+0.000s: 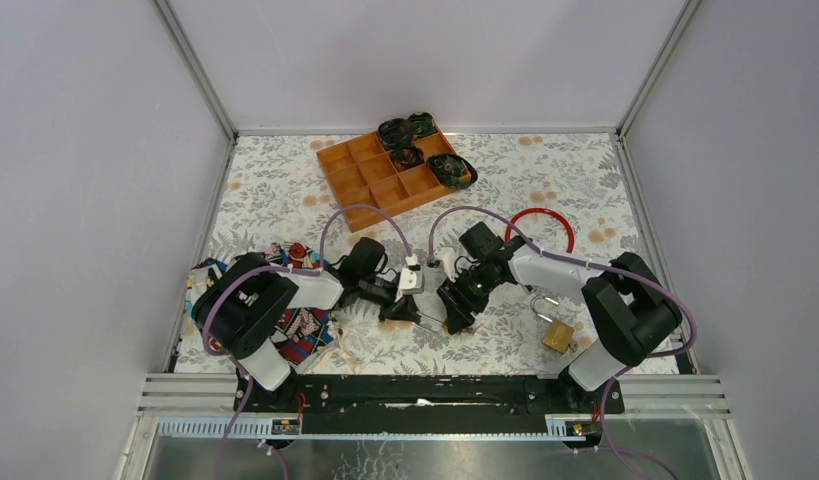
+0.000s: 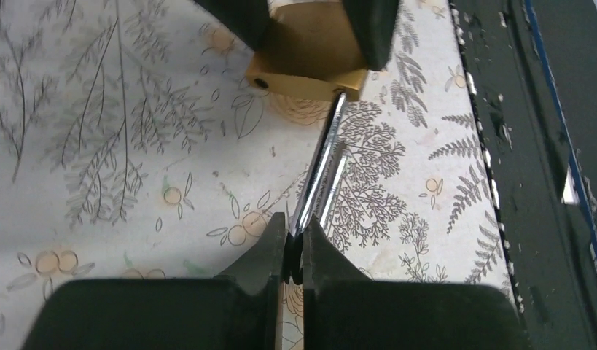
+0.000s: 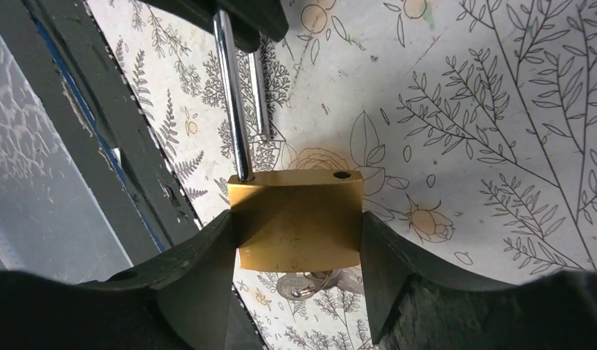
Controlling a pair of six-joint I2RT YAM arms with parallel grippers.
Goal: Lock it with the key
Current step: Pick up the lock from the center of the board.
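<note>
A brass padlock [image 3: 295, 219] is clamped by its body between my right gripper's [image 3: 295, 237] fingers. Its silver shackle [image 3: 233, 109] is open: the long leg sits in the body, and the short leg hangs free, turned away from its hole [image 3: 342, 175]. A silver key [image 3: 306, 286] on a ring shows just under the body. My left gripper [image 2: 295, 227] is shut on the shackle's [image 2: 321, 168] bend, facing the padlock body [image 2: 310, 65]. In the top view the two grippers, left [image 1: 400, 312] and right [image 1: 453, 318], meet just above the table near its front middle.
A second brass padlock [image 1: 557, 336] with an open shackle lies at the front right. A red ring [image 1: 540, 225] lies behind the right arm. An orange compartment tray [image 1: 370, 175] with dark objects stands at the back. Patterned cloth [image 1: 300, 325] lies by the left arm. The black base rail [image 1: 415, 392] is near.
</note>
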